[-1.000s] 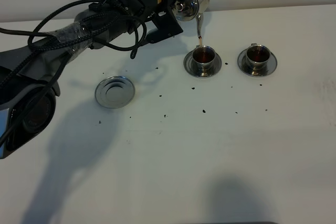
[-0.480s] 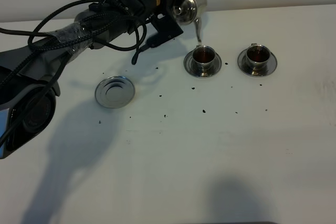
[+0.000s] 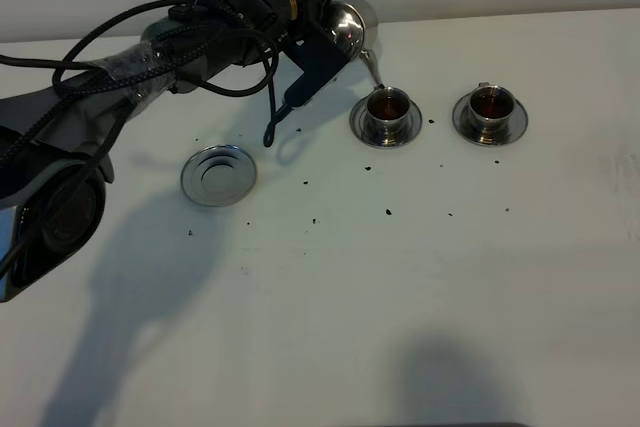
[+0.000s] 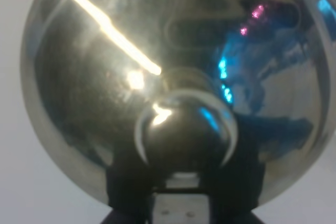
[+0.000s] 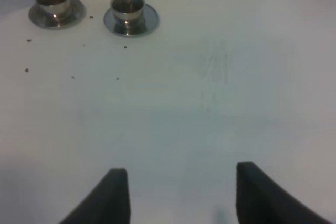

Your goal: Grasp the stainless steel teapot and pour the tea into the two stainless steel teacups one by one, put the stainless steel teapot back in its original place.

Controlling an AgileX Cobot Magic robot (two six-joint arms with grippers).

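Note:
My left gripper [image 3: 328,39] is shut on the stainless steel teapot [image 3: 352,19] and holds it in the air behind and left of the two teacups. The spout tip [image 3: 378,77] hangs just above the left teacup's far rim. No stream shows. The left teacup [image 3: 388,107] and the right teacup [image 3: 490,107] stand on their saucers, both holding dark reddish-brown tea. The empty round coaster [image 3: 218,174] lies to the left. In the left wrist view the teapot [image 4: 173,66] fills the frame, knob toward the camera. My right gripper [image 5: 181,198] is open and empty, with the teacups [image 5: 127,4] far ahead.
Small dark specks [image 3: 388,212] are scattered on the white table [image 3: 400,297] in front of the cups and the coaster. The left arm and its cables [image 3: 150,47] stretch over the table's back left. A wall runs along the table's far edge.
The teapot has tilted back from pouring into the left teacup. The stream has stopped and the pot has shifted slightly left and lower. The wrist has rotated.

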